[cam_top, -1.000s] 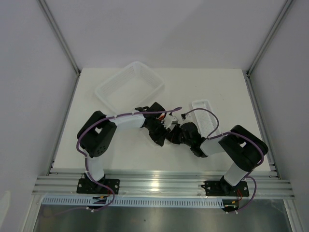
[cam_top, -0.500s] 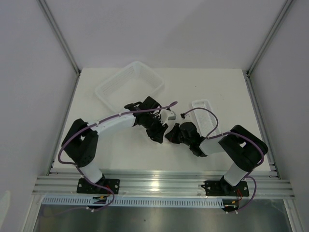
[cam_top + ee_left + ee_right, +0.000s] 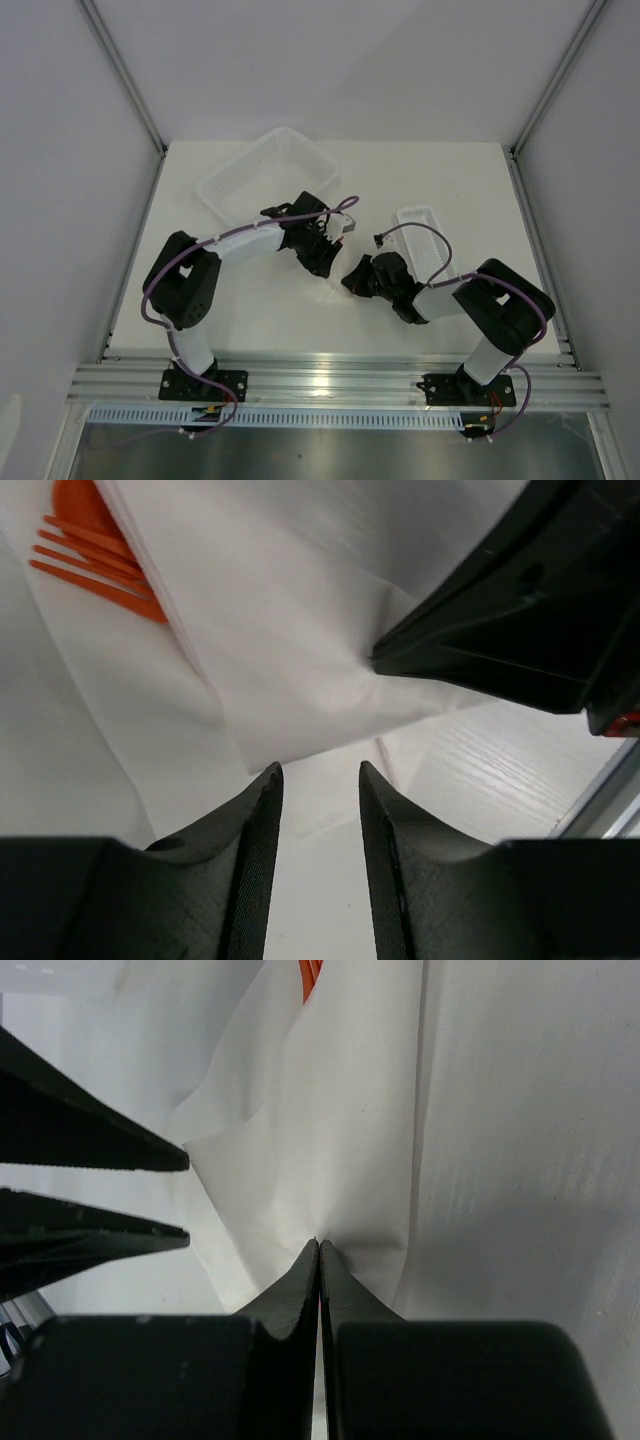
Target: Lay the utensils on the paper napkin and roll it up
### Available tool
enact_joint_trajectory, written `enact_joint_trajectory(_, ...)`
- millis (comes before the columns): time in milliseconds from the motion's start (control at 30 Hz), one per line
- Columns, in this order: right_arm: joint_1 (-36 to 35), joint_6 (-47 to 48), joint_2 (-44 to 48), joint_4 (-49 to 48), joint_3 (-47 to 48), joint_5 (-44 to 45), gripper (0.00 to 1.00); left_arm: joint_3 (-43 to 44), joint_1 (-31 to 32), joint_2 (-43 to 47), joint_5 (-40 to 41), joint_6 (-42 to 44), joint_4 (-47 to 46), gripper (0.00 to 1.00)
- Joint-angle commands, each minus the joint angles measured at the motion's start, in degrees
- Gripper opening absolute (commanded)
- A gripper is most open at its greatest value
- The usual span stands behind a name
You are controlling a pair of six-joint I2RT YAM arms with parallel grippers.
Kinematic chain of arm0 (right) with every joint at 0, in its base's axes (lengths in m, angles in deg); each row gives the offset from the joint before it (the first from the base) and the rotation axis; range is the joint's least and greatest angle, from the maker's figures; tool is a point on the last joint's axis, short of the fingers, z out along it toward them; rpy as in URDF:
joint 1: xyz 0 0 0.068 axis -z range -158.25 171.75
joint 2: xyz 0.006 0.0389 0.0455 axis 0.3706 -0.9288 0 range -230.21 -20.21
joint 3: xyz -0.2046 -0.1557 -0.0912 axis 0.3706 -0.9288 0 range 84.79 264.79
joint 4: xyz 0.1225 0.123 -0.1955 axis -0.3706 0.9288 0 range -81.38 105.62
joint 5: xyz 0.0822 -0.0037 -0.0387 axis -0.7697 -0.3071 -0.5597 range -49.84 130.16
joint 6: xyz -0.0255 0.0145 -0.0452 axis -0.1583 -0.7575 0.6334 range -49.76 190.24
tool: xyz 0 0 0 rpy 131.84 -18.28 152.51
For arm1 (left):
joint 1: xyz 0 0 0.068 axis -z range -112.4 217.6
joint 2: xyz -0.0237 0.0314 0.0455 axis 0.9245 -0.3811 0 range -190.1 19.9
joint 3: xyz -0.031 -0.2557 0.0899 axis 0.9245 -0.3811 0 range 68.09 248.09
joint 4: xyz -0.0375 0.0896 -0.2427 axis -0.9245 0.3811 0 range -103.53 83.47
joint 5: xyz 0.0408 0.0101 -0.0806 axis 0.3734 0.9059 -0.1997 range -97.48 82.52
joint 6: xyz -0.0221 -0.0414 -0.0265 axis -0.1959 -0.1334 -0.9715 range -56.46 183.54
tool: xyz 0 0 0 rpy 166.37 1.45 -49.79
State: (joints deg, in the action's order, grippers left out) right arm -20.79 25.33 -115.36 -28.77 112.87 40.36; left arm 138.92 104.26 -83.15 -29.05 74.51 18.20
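- The right claw [image 3: 319, 1243] is shut tight. Its two tips pinch a fold of the paper napkin [image 3: 350, 1140], and the paper wrinkles around the pinch.
- The left claw [image 3: 320, 772] is partly open, with a gap between its two fingers. It holds nothing. It sits just beside the napkin's edge and points toward the right claw.
- The napkin is thin, soft and white. It lies near the middle of the table [image 3: 470, 190], between the two claws. One part is folded over like a flap, and it has creases.
- The utensils [image 3: 95, 555] are orange-red plastic. They lie on the napkin, half tucked under the flap. A round spoon head and some thin fork prongs stick out.
- Count: one napkin and two claws. Two utensils show. The flap hides the rest, so I cannot tell how many there are in all.
- Farther out there is one white mesh basket [image 3: 262, 178] behind the left claw. One narrow white tray [image 3: 428, 240] lies beside the right arm.
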Motion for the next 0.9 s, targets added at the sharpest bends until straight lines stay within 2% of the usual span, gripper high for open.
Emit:
enact_joint_trajectory(0,-0.26,1.49,-0.91,1.70,1.28,1.90,0.00,0.12,-1.60,1.35,1.79,-2.26,-5.87,0.41)
enact_joint_trajectory(100,-0.35,1.49,-1.17,1.35,1.02,1.81,0.00,1.49,-1.68,1.19,1.70,-1.56,-5.64,0.40)
enact_joint_trajectory(267,-0.35,1.57,-0.82,1.88,0.75,2.52,0.00,5.11,-1.42,-1.54,2.31,-0.50,-3.95,0.23)
enact_joint_trajectory(367,-0.43,1.49,-0.65,1.88,0.66,2.78,0.00,5.55,-0.54,-3.39,1.96,0.11,-2.72,0.17)
enact_joint_trajectory(600,-0.35,1.40,-0.65,2.05,1.19,2.78,0.00,5.55,-0.19,-6.82,1.08,-0.94,0.44,0.17)
enact_joint_trajectory(867,-0.43,1.57,-0.64,2.05,1.46,2.34,0.00,7.04,-0.37,-9.89,-0.85,-1.82,5.45,0.21)
